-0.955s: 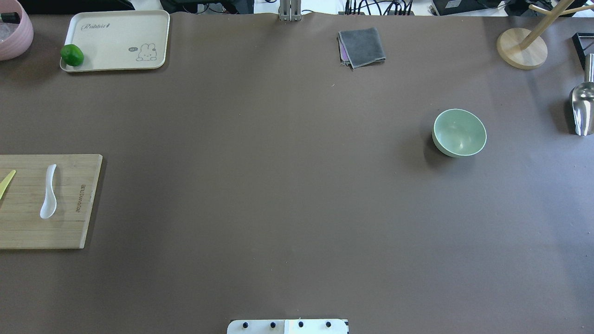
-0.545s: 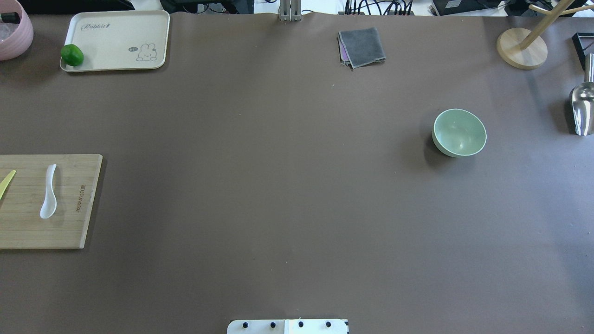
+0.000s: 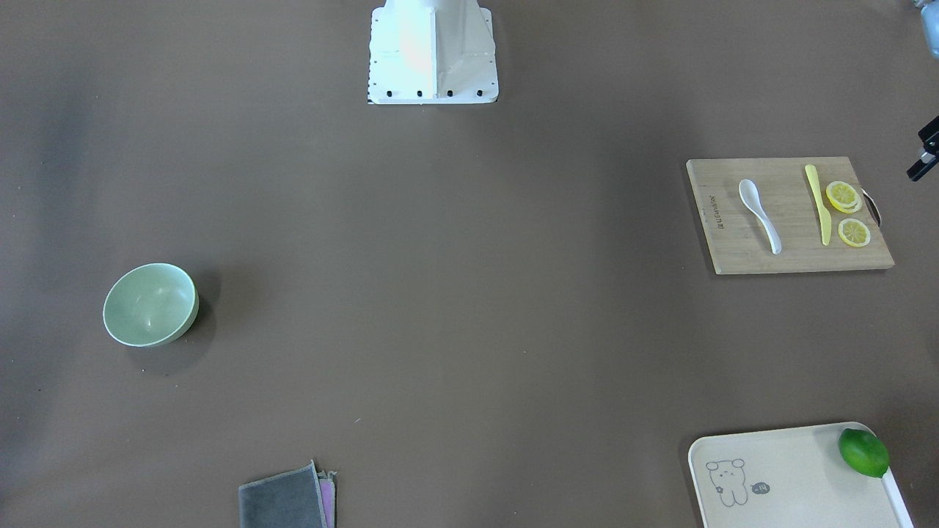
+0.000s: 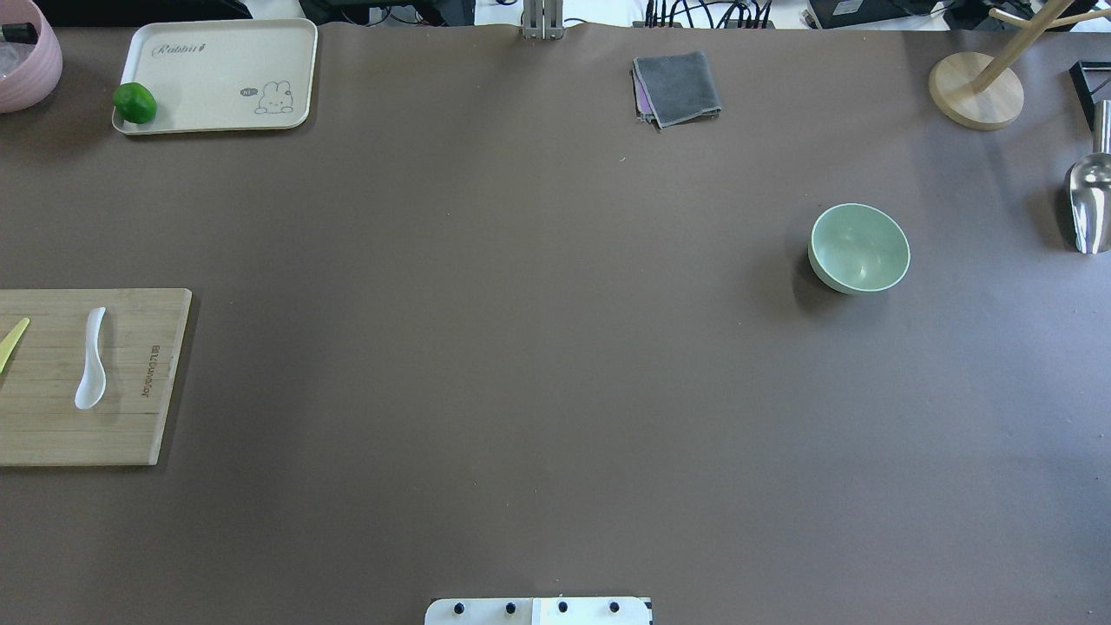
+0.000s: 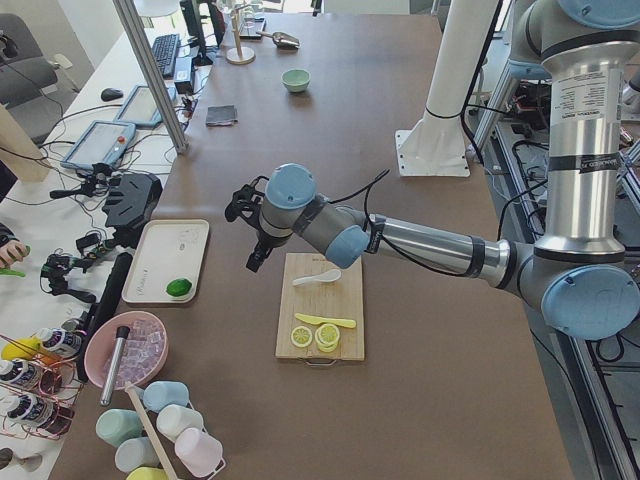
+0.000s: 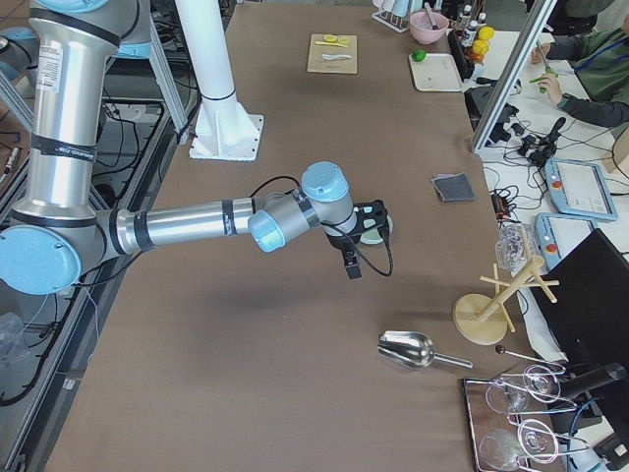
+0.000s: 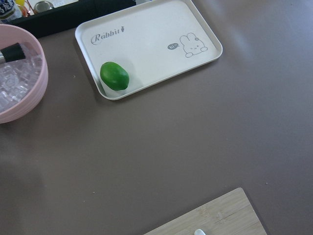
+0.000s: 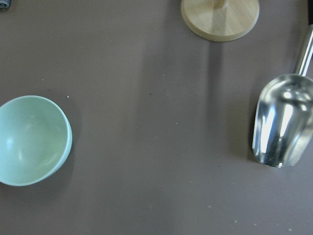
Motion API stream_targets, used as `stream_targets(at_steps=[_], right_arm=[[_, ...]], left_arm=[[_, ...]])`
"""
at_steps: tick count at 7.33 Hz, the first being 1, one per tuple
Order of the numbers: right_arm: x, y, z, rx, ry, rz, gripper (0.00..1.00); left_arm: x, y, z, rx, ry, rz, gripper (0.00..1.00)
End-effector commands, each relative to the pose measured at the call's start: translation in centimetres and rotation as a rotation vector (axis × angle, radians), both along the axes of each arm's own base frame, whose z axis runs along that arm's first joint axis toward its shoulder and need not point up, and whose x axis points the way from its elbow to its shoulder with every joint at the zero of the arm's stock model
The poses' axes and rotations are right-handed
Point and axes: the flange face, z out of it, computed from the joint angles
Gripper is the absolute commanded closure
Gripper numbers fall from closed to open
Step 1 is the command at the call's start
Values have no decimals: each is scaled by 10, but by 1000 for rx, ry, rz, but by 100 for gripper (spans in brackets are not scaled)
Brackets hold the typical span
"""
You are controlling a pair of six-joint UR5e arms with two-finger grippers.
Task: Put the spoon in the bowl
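The white spoon (image 4: 91, 360) lies on a bamboo cutting board (image 4: 130, 425) at the table's left edge, its scoop toward me; it also shows in the front view (image 3: 759, 215). The empty mint-green bowl (image 4: 859, 247) stands on the right half of the table and shows in the right wrist view (image 8: 32, 139). My left gripper (image 5: 253, 262) hovers above the table beside the board, apart from the spoon (image 5: 318, 277); it is open. My right gripper (image 6: 349, 268) hovers close by the bowl (image 6: 381, 232); it is open.
A yellow knife (image 3: 818, 204) and lemon slices (image 3: 843, 196) share the board. A cream tray (image 4: 217, 74) with a lime (image 4: 134, 102) and a pink bowl (image 4: 26, 61) stand far left. A grey cloth (image 4: 677, 87) lies at the back, just right of the middle; a wooden stand (image 4: 976, 91) and metal scoop (image 4: 1089, 204) are far right.
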Motion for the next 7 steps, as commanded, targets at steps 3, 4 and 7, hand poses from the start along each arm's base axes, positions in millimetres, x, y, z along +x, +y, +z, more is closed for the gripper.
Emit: stream_targets(at_steps=[3, 4, 7], right_arm=[[-183, -39, -16, -99, -89, 172, 4], [-210, -46, -16, -108, -88, 224, 5], [-232, -44, -15, -161, -93, 332, 26]], left_arm=[[4, 10, 13, 9, 4, 12, 2], [4, 10, 14, 9, 3, 13, 2], [4, 12, 15, 8, 3, 14, 2]])
